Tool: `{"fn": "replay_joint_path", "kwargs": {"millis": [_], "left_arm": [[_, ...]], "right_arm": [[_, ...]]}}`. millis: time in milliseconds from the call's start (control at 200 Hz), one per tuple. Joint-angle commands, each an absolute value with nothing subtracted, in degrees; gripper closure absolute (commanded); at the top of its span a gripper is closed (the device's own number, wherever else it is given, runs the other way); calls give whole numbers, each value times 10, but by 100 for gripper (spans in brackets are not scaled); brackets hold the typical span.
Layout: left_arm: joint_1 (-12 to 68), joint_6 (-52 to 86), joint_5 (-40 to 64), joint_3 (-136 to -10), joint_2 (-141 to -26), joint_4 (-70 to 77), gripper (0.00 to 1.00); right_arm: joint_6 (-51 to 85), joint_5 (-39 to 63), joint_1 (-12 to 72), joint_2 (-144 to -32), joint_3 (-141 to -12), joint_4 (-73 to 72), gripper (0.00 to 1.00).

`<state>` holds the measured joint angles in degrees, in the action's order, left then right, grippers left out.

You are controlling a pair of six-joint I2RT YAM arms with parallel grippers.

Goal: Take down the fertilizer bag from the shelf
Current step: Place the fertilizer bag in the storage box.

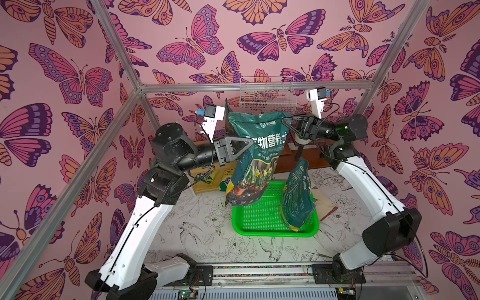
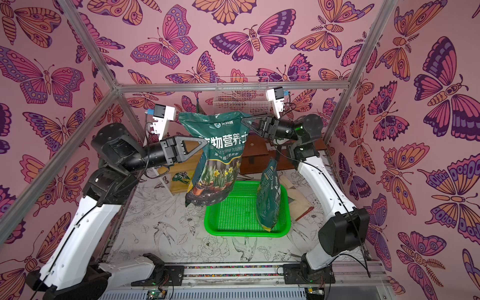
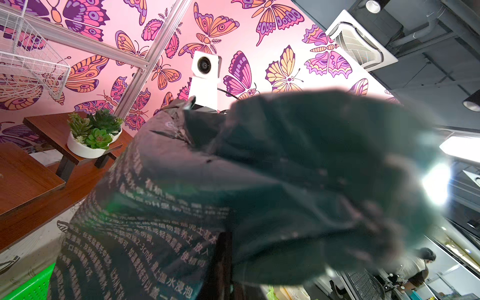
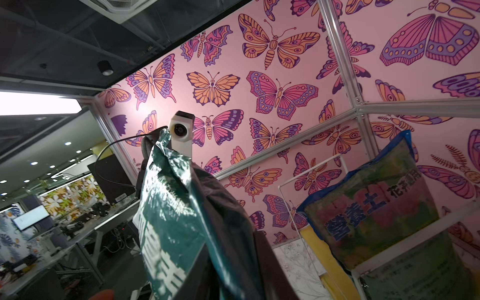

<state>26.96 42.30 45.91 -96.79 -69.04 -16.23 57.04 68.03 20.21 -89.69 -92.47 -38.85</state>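
Note:
The green fertilizer bag (image 1: 257, 161) (image 2: 218, 166) hangs in the air above the table, clear of the shelf. My left gripper (image 1: 250, 144) (image 2: 204, 142) is shut on the bag's left edge. My right gripper (image 1: 284, 120) (image 2: 244, 120) is closing on its upper right corner. In the left wrist view the bag (image 3: 168, 207) fills about half of the frame and hides most of the jaws. In the right wrist view the bag (image 4: 176, 207) runs between the dark fingers. The shelf (image 1: 201, 188) (image 4: 335, 272), white frame with yellowish boards, stands behind my left arm.
A green perforated basket (image 1: 259, 223) lies under the bag, with a second green bag (image 1: 297, 200) standing in it. A blue-edged bag (image 4: 376, 207) rests on the shelf. A dark brown stand (image 1: 306, 153) with a succulent pot (image 3: 93, 140) and a white wire basket (image 1: 267, 93) are behind.

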Motion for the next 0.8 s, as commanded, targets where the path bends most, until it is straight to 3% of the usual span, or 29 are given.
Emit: {"fn": "replay_joint_path", "kwargs": {"millis": [0, 65, 205, 406, 791], "left_arm": [[262, 422, 405, -970, -679, -45, 100], [261, 419, 397, -964, -679, -44, 100], [258, 384, 347, -931, -673, -61, 100], [258, 343, 248, -849, -684, -77, 100], [309, 326, 236, -828, -762, -78, 100]], "right_arm": [[460, 723, 227, -856, -925, -294, 92], [459, 722, 227, -848, -920, -289, 99], [429, 707, 227, -818, -903, -234, 100], [262, 605, 239, -713, -854, -15, 100], [202, 383, 383, -581, -736, 90, 100]]}}
